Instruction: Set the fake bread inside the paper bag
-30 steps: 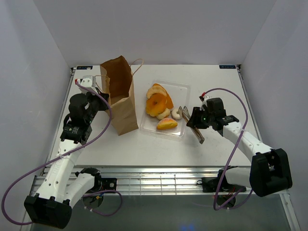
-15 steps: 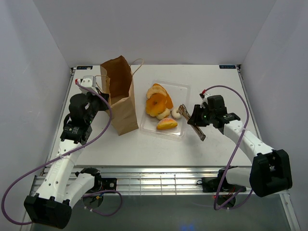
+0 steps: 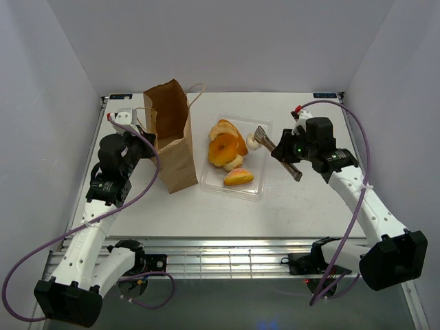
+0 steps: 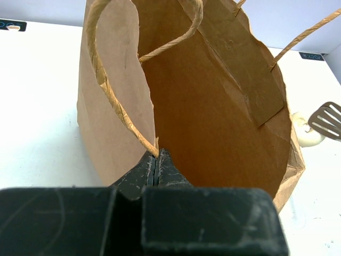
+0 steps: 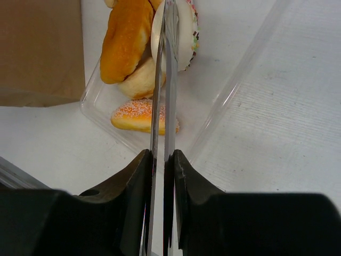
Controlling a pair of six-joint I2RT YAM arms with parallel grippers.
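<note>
The brown paper bag (image 3: 175,148) stands open at the left, and my left gripper (image 3: 147,136) is shut on its near rim where a string handle joins (image 4: 155,159). The fake bread lies in a clear tray (image 3: 256,181): orange doughnuts (image 3: 223,148), a sugared bun (image 3: 238,178) and a pale roll (image 3: 253,141). My right gripper (image 3: 287,152) is shut on the thin metal tongs (image 3: 265,135), whose two blades (image 5: 169,80) run out between the fingers and over the iced doughnut (image 5: 186,32). The golden bun (image 5: 125,40) lies just left of the blades.
The tongs' slotted tip (image 4: 327,120) and the pale roll (image 4: 306,133) show past the bag's right side. White walls close the table on three sides. Cables loop from both arms.
My right gripper has squeezed the tongs shut on the iced doughnut, lifted it out of the tray and carried it back toward the tray's far right corner. The left arm and bag have not moved.
</note>
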